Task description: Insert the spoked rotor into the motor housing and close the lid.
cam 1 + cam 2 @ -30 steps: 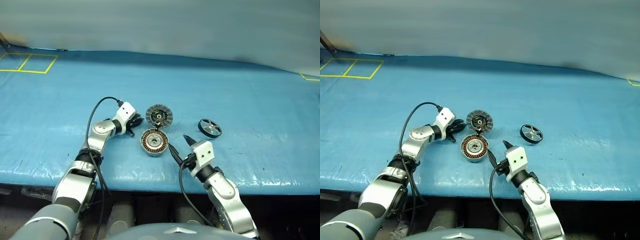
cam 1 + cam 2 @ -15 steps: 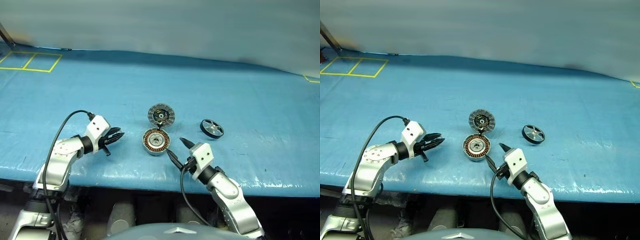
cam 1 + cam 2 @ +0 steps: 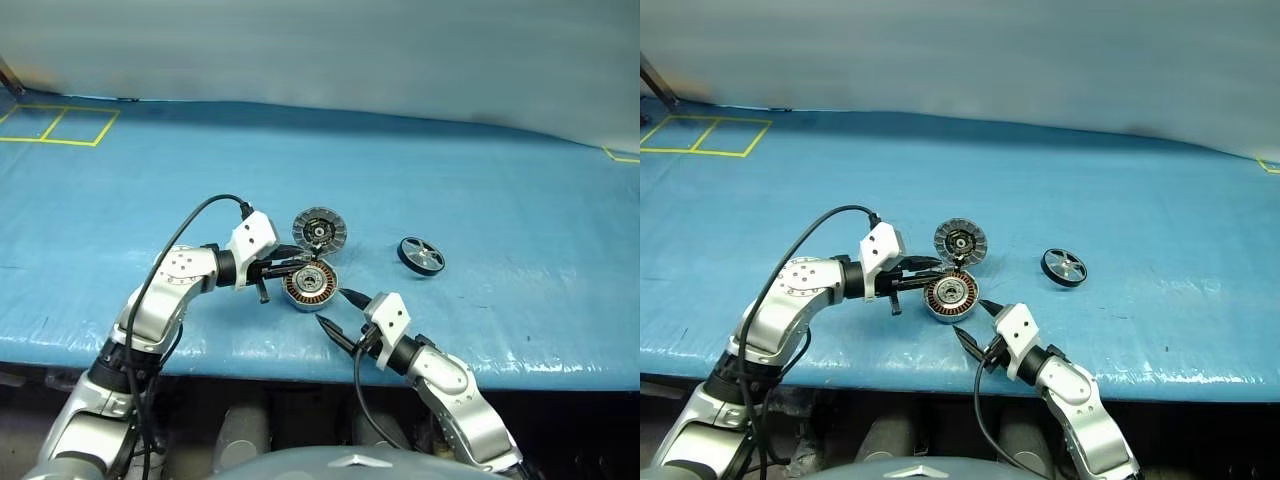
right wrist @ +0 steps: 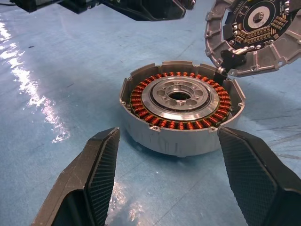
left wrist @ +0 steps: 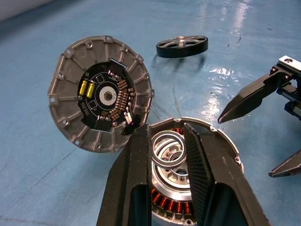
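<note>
**Holding a small ring over the open motor cup**

Pinching a small silver ring [image 5: 169,163] between the two black fingers of the left pincer [image 3: 290,266]. Hanging just above the far-left edge of the motor cup [image 3: 309,285], with the fingers pointing across it. Resting on the blue tabletop [image 3: 480,180], the round silver cup, open on top, showing a circle of copper-brown wire and a silver middle with a hole.

Standing tilted up at the far edge of the cup and joined to it there: the lid [image 3: 319,229], its inner side with a dark round board facing the robot.

Waiting just in front of the cup: the right pincer [image 3: 335,308], fingers partly open and pointing towards the cup, touching nothing.

Lying flat on the tabletop, well off to the right of the cup and lid: the black wheel [image 3: 420,255] with thin spokes, away from both pincers.
</note>
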### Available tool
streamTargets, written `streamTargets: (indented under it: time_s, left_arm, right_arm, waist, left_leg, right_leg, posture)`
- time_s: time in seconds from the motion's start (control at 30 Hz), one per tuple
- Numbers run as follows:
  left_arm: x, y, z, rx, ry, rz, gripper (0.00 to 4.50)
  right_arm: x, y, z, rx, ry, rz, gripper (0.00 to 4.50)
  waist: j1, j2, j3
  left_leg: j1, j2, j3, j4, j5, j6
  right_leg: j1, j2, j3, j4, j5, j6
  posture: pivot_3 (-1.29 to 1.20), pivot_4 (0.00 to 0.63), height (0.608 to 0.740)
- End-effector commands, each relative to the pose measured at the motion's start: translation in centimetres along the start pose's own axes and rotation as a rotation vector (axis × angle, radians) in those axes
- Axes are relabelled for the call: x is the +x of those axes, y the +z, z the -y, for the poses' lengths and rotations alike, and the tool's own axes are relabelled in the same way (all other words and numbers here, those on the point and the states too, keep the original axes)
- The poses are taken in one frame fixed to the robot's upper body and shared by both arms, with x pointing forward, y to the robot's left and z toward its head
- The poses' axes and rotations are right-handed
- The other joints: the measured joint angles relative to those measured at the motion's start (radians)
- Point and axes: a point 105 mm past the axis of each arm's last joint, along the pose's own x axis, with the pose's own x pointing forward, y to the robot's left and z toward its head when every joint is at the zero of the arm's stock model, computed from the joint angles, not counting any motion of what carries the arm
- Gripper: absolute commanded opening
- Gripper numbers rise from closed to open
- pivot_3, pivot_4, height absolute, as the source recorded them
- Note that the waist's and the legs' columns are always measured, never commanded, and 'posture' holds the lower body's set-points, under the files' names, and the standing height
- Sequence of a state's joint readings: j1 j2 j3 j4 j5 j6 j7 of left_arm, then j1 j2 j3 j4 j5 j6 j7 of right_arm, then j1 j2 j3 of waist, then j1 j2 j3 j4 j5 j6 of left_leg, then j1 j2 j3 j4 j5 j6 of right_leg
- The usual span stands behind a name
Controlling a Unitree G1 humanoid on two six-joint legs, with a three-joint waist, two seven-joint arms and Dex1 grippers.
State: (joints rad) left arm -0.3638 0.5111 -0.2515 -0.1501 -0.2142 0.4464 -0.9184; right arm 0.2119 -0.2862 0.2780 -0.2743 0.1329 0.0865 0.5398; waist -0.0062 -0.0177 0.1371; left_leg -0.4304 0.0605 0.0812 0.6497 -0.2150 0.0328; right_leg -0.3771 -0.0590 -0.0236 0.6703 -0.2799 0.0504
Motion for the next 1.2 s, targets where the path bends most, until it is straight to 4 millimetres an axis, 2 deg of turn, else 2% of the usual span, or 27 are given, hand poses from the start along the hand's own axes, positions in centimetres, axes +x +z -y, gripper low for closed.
streamTargets:
  time_s: [0.03, 0.33, 0.63, 0.77, 1.0, 1.03, 1.1, 1.2]
  left_arm:
    - [0.9, 0.4, 0.2, 0.052, -0.038, -0.005, 0.65]
    - [1.8, -0.7, 0.7, 0.075, -0.072, -0.047, 0.65]
    - [2.0, -1.6, 0.4, 0.081, -0.046, -0.089, 0.65]
    - [2.1, -1.6, 0.7, 0.069, -0.062, -0.081, 1.99]
    - [1.6, 0.0, 0.9, 0.081, -0.057, -0.017, 4.32]
    - [1.3, 0.5, 0.8, 0.082, -0.046, 0.005, 4.46]
    - [0.8, 1.3, 0.7, 0.075, -0.023, 0.042, 4.39]
    - [-0.6, 2.4, 1.2, 0.042, 0.016, 0.106, 3.56]
  right_arm:
    - [0.0, 0.6, 0.2, -0.022, -0.011, 0.023, 3.49]
    - [-0.2, 0.3, 0.5, -0.029, -0.05, 0.01, 3.49]
    - [-0.1, 0.4, 0.9, -0.042, -0.074, 0.009, 3.49]
    - [-0.1, 0.3, 0.9, -0.046, -0.079, 0.007, 3.49]
    - [-0.4, 0.5, 1.4, -0.042, -0.104, 0.009, 3.49]
    - [-0.5, 0.7, 1.6, -0.039, -0.115, 0.013, 3.49]
    - [-0.7, 1.1, 2.0, -0.033, -0.135, 0.023, 3.49]
    - [-1.0, 2.5, 2.8, -0.001, -0.176, 0.042, 3.49]
  waist:
    - [0.0, 0.0, 0.0]
    - [0.0, 0.0, 0.0]
    - [0.0, 0.0, 0.0]
    - [0.0, 0.0, 0.0]
    - [-0.001, 0.0, 0.0]
    - [-0.001, 0.0, 0.0]
    - [-0.002, 0.0, 0.0]
    - [-0.005, 0.0, 0.0]
  left_leg:
    - [0.0, 0.0, 0.0, 0.0, 0.0, 0.0]
    - [0.0, 0.0, 0.001, 0.0, 0.0, 0.0]
    - [0.0, 0.0, 0.002, 0.0, 0.0, 0.0]
    - [0.0, 0.0, 0.002, 0.0, 0.0, 0.0]
    - [0.0, 0.0, 0.002, 0.0, 0.0, 0.0]
    - [0.0, 0.0, 0.002, 0.0, 0.0, 0.0]
    - [0.0, 0.0, 0.003, 0.0, 0.0, 0.0]
    - [0.0, 0.0, 0.003, 0.0, 0.0, 0.0]
  right_leg:
    - [0.0, 0.0, 0.0, 0.0, 0.0, 0.0]
    - [0.0, 0.0, 0.002, 0.0, 0.0, 0.0]
    - [-0.001, 0.001, 0.004, 0.0, 0.0, 0.0]
    - [-0.001, 0.001, 0.004, 0.0, 0.0, 0.0]
    - [-0.001, 0.002, 0.006, 0.0, 0.0, 0.0]
    - [-0.001, 0.002, 0.006, 0.0, 0.0, 0.0]
    - [-0.001, 0.002, 0.007, 0.0, 0.0, 0.0]
    - [-0.001, 0.001, 0.007, 0.0, 0.0, 0.0]
  posture:
    - [0.0, 0.15, 0.74]
    - [0.0, 0.15, 0.74]
    - [0.0, 0.15, 0.74]
    - [0.0, 0.15, 0.74]
    - [0.0, 0.15, 0.74]
    - [0.0, 0.15, 0.74]
    - [0.0, 0.15, 0.74]
    - [0.0, 0.15, 0.74]
